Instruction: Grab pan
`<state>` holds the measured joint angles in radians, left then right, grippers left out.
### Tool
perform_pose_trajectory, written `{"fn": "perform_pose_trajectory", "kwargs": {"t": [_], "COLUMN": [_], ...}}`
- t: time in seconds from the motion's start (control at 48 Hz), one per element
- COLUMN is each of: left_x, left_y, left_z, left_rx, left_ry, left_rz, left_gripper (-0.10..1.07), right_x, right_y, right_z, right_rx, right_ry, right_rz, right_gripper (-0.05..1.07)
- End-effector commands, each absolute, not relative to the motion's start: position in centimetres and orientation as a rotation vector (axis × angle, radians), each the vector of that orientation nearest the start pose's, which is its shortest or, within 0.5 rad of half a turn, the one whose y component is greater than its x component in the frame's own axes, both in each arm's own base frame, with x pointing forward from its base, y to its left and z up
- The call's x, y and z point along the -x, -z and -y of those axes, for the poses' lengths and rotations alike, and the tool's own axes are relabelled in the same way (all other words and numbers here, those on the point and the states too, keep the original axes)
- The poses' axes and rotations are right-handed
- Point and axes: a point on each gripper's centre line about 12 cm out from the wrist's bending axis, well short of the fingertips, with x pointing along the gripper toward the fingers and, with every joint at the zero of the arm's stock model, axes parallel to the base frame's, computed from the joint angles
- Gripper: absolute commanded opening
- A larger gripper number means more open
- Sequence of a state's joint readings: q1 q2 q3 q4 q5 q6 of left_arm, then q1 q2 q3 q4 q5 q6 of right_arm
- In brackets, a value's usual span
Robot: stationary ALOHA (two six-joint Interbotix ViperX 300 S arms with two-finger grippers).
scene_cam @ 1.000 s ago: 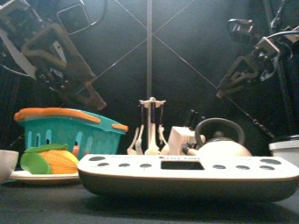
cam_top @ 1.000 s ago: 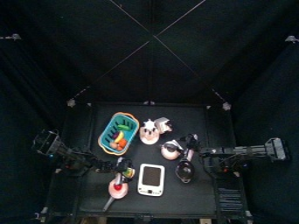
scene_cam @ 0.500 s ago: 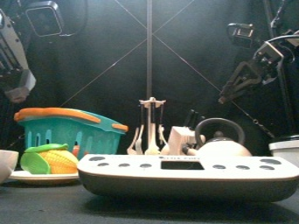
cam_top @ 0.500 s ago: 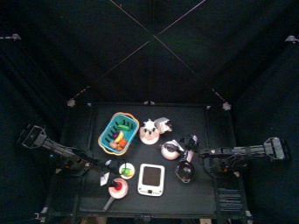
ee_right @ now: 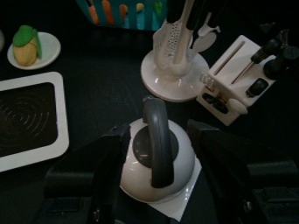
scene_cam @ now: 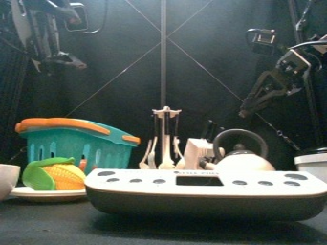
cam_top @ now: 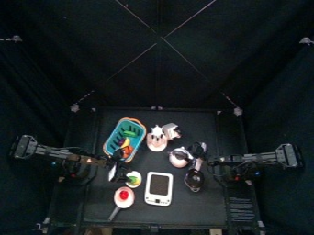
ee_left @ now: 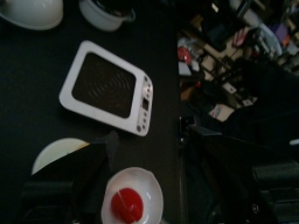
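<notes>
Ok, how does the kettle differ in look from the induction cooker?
The kettle is rounded and stands tall, with an arched dark handle. The cooker is flat and rectangular. The kettle's body is plain and pale, while the cooker has a dark cooking surface set in a white frame. Both rest on the table.

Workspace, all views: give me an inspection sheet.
Surface: black table, crowded in the middle.
Job's things: white pan with a red item in it.
Clutter: teal basket; utensil stand; kettle; white induction cooker; plate of yellow-green food.
Grippers: left gripper open, near the white pan; right gripper open, above the kettle.
Cables: black ones on the robot arms.
Surroundings: black curtains; cluttered room past the table's edge in the left wrist view.
</notes>
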<state>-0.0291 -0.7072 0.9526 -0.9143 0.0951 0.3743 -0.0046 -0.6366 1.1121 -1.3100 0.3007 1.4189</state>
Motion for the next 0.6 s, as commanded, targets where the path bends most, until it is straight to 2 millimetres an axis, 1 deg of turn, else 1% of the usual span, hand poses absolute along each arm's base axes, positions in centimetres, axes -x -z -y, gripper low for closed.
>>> {"fn": "perform_pose_trajectory", "kwargs": {"t": [0.0,0.083,0.167,0.25,0.292,0.333,0.375,0.5,0.542,0.583], "left_x": [-24.9,-24.3,-24.1,-23.5,-23.2,-23.0,-22.9,-23.2,-23.3,-23.4], "left_y": [-30.9,-31.3,-31.6,-32.2,-32.5,-32.6,-32.4,-31.3,-31.3,-31.4], "left_z": [1.5,2.0,2.9,4.3,4.7,5.0,5.2,5.2,5.2,5.3], "left_rx": [0.481,0.420,0.347,0.222,0.208,0.247,0.309,0.513,0.605,0.661], "left_ry": [0.019,0.030,0.041,0.077,0.087,0.092,0.099,0.080,0.069,0.068], "left_rz": [-0.213,-0.144,-0.066,0.080,0.144,0.171,0.151,0.022,-0.021,-0.051], "left_gripper": [0.98,0.98,0.98,0.98,0.98,0.98,0.98,0.98,0.98,0.98], "right_x": [-23.5,-23.7,-23.9,-24.1,-24.1,-24.1,-24.1,-24.2,-24.2,-24.3], "right_y": [-20.7,-20.6,-20.6,-20.5,-20.4,-20.3,-20.3,-20.1,-20.0,-20.0], "right_z": [3.4,3.4,3.4,3.4,3.4,3.4,3.4,3.3,3.3,3.3], "right_rx": [-0.037,-0.033,-0.032,-0.033,-0.034,-0.035,-0.037,-0.037,-0.037,-0.037], "right_ry": [0.315,0.315,0.313,0.309,0.308,0.307,0.306,0.302,0.299,0.299], "right_rz": [-0.534,-0.540,-0.545,-0.549,-0.552,-0.557,-0.558,-0.565,-0.566,-0.569], "right_gripper": [0.89,0.89,0.89,0.89,0.89,0.89,0.89,0.89,0.89,0.89]}}
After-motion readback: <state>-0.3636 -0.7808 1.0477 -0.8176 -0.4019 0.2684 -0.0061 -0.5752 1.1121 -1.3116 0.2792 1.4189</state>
